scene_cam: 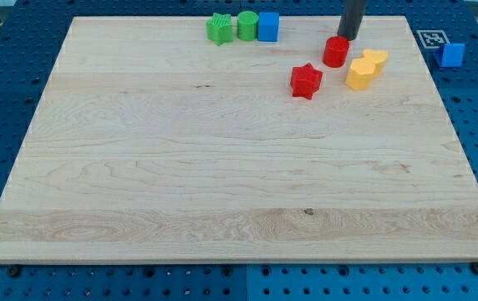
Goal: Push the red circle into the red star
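The red circle (pixel 335 52) stands near the view's top right on the wooden board (pixel 180 167). The red star (pixel 306 80) lies just below and to the left of it, a small gap between them. My tip (pixel 347 38) is right behind the red circle, at its upper right edge, touching it or nearly so.
A yellow hexagon-like block (pixel 359 73) and a yellow heart-like block (pixel 375 59) sit right of the red circle. A green star (pixel 219 28), a green cylinder (pixel 246 26) and a blue cube (pixel 268 26) line the top edge. Another blue block (pixel 451 54) lies off the board at right.
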You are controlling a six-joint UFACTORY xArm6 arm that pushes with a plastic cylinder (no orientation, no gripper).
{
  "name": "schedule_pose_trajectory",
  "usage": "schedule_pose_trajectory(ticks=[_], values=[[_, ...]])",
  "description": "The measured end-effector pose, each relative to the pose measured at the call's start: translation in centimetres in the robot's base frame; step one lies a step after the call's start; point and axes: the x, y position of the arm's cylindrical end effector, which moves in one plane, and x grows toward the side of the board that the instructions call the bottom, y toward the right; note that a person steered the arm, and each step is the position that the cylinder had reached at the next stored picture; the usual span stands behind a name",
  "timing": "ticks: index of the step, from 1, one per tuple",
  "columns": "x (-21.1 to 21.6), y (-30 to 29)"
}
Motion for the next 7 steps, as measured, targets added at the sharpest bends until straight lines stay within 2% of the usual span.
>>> schedule_pose_trajectory(ticks=[3,6,7], values=[[3.5,-0.9],[7.3,-3.8],[7.4,-5.9]])
